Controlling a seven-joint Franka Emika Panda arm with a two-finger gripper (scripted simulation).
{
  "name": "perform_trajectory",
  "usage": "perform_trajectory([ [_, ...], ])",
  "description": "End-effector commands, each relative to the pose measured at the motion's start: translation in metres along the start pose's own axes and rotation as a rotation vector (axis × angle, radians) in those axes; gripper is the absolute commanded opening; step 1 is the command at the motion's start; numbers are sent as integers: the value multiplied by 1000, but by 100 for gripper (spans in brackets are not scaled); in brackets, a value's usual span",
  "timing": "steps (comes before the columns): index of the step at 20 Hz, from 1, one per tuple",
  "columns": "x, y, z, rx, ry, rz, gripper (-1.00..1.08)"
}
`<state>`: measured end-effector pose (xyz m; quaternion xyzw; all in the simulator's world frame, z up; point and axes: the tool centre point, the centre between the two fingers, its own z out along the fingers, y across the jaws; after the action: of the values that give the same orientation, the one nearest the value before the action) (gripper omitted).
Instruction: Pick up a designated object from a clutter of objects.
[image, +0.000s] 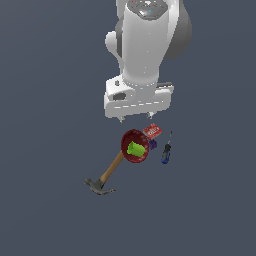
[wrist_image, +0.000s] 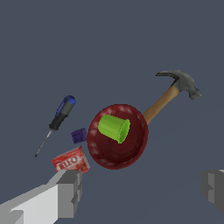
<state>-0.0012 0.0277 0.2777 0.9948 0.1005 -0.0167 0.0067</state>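
Simulated scene: featureless slate-grey floor (image: 45, 125), flat rendered shading.

The exterior view looks down from high and fairly far off. The arm (image: 145, 50) fills the upper middle of the frame, and the clutter sits small just below centre on the plain grey floor (image: 45, 125).

The wrist view looks down from much nearer, so the same clutter fills the middle of its frame, with the two fingers (wrist_image: 70, 192) at its lower corners.

Both views share the bowl (image: 135, 146) (wrist_image: 117, 136) with the cup (image: 136, 148) (wrist_image: 114, 127) in it, the hammer (image: 106, 176) (wrist_image: 171, 92), screwdriver (image: 166, 150) (wrist_image: 57, 122) and box (image: 152, 131) (wrist_image: 71, 161). The layout appears roughly turned about between the two views.
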Motion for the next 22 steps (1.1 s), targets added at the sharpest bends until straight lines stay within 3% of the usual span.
perform_trajectory([
  [1, 2, 0, 9, -1, 1, -52, 100],
  [22, 9, -6, 104, -8, 18, -611, 100],
])
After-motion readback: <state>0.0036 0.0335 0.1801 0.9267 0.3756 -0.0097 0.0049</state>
